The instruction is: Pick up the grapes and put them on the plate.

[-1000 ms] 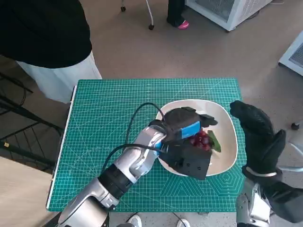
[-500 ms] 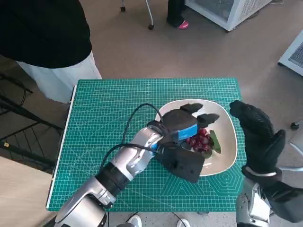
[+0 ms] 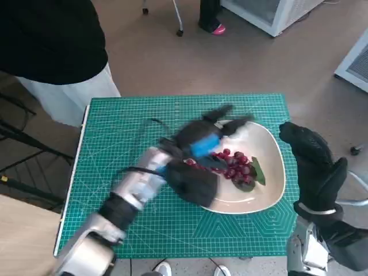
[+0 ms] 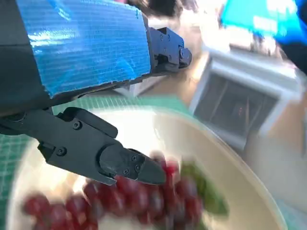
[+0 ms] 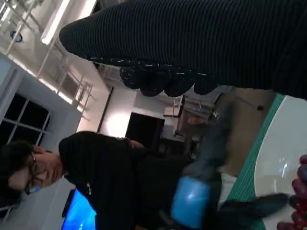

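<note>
A bunch of dark red grapes with a green leaf lies on the cream plate at the right of the green mat. My left hand, blurred with motion, hovers over the plate's left edge with its fingers spread and nothing in them. The left wrist view shows the grapes lying below the black fingers, apart from them, on the plate. My right hand, in its black glove, is held upright beside the plate's right rim, holding nothing. In the right wrist view the glove fills the upper part.
A green cutting mat covers the small table. A person in a black top and white apron stands at the table's far left corner and shows in the right wrist view. White appliances stand on the floor beyond.
My left hand has let go of the grapes, which now lie on the plate, and has drawn back to the left and up. The right hand has stayed still.
</note>
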Motion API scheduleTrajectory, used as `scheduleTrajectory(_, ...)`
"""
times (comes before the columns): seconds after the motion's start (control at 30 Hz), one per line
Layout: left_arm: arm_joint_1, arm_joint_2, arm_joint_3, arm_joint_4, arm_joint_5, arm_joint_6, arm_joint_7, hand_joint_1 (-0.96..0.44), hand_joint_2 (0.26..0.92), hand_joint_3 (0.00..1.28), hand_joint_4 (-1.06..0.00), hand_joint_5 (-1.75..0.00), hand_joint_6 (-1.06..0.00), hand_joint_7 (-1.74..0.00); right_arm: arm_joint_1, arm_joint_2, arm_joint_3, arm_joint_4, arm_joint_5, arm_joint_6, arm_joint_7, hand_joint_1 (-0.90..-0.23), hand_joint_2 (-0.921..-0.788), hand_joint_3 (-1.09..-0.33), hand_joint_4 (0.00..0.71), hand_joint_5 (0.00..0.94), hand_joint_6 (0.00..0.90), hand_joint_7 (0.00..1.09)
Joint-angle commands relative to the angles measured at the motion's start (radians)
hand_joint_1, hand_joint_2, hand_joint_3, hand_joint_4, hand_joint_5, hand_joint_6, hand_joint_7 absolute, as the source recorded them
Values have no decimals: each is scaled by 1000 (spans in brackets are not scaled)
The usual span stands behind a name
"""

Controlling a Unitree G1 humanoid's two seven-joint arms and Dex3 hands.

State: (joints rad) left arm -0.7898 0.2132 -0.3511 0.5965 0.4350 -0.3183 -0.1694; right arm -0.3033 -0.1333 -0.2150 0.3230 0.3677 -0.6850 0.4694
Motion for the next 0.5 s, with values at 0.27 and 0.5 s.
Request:
scheduleTrajectory(0.27, 181, -29, 278, -121, -549, -73, -249, -581, 921, 330, -32, -4, -57, -1, 1, 8, 6, 11, -7, 13, -12, -437, -921, -543, 598, 0, 558, 1)
scheduleTrajectory(0.5, 264, -38, 352, -197, -698, -116, -337, -614, 921, 377, -27, -1, -53, -3, -14, 11, 12, 18, -12, 11, -12, -437, -921, -540, 600, 1, 560, 1)
